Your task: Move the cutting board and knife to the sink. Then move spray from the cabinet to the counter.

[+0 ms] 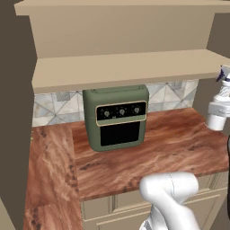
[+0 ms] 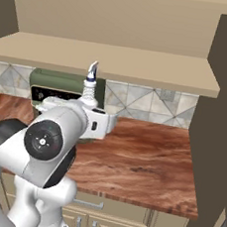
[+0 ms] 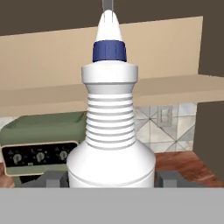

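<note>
Gripper (image 3: 111, 178) is clamped on the spray (image 3: 111, 131), one dark finger pressed to each side of the bottle's broad lower body, the bottle standing upright between them with its ribbed neck, blue collar and pale nozzle rising straight up from the hand. From the right side the bottle (image 2: 90, 85) is carried in the air above the counter (image 2: 145, 159), just in front of the green toaster oven (image 2: 63, 87) and the shelf of the cabinet (image 2: 116, 61); from the left side it sits far to the right of that oven (image 1: 117, 117), over the right end of the worktop. My worry is the grip: it holds low on a smooth rounded body, so a quick swing could let the bottle tip or slide out, and it would drop onto the wood and roll. Set down at an angle, such a tall narrow thing could topple as the fingers let go. Its nozzle also stands close in front of the shelf edge, so any lift from here might knock it. The oven is close behind as well, and a careless lowering on that side could bump it. I'd judge the safe spot is the bare wood to the right of the oven, lowered gently and level
</note>
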Tool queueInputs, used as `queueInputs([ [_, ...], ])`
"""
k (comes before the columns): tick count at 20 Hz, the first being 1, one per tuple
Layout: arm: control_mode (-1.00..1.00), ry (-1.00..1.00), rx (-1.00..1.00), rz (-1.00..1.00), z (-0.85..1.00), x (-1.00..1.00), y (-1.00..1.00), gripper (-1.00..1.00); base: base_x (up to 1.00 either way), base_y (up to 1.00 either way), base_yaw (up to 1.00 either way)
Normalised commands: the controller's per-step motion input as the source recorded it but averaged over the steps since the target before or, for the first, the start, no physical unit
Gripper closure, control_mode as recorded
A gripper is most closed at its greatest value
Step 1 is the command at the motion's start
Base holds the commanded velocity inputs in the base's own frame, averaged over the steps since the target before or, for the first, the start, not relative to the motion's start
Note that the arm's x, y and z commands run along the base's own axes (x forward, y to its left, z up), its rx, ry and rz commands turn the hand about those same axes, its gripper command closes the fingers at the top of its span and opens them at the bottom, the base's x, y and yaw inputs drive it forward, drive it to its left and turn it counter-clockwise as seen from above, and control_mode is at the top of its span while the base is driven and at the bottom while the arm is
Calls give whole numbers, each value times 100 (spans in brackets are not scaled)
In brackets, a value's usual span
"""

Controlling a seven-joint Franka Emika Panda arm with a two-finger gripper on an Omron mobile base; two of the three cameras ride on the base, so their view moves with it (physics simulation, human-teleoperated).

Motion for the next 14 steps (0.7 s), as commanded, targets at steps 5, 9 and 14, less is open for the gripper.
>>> queueInputs([
  [5,-100,0,0,3,-59,0,-16,100,0,0,0],
  [9,-100,0,0,6,-66,7,-2,100,0,0,0],
  [14,-100,-8,0,6,-55,25,0,100,0,0,0],
])
